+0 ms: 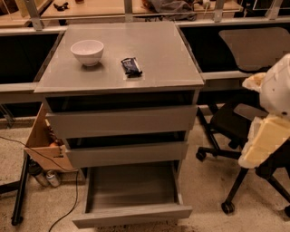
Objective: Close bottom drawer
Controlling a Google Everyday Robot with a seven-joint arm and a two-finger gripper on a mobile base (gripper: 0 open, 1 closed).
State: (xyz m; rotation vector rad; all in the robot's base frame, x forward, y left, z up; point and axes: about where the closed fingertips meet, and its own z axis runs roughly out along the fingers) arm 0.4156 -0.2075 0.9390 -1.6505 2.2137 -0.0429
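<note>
The grey cabinet stood on a speckled floor, with long desks behind it. Its flat top held one white bowl on the left and one dark wrapped bar near the middle, apart from each other. The cabinet had three drawers. The two upper drawers showed dark gaps above their fronts. The bottom drawer was pulled well out at floor level, showing its grey inside. One cardboard box sat against the cabinet's left side, and one black office chair stood to its right. The arm hung in from the right edge over the chair. Its cream-covered gripper pointed downward, well apart from the drawers. The gripper was spread wide open.
</note>
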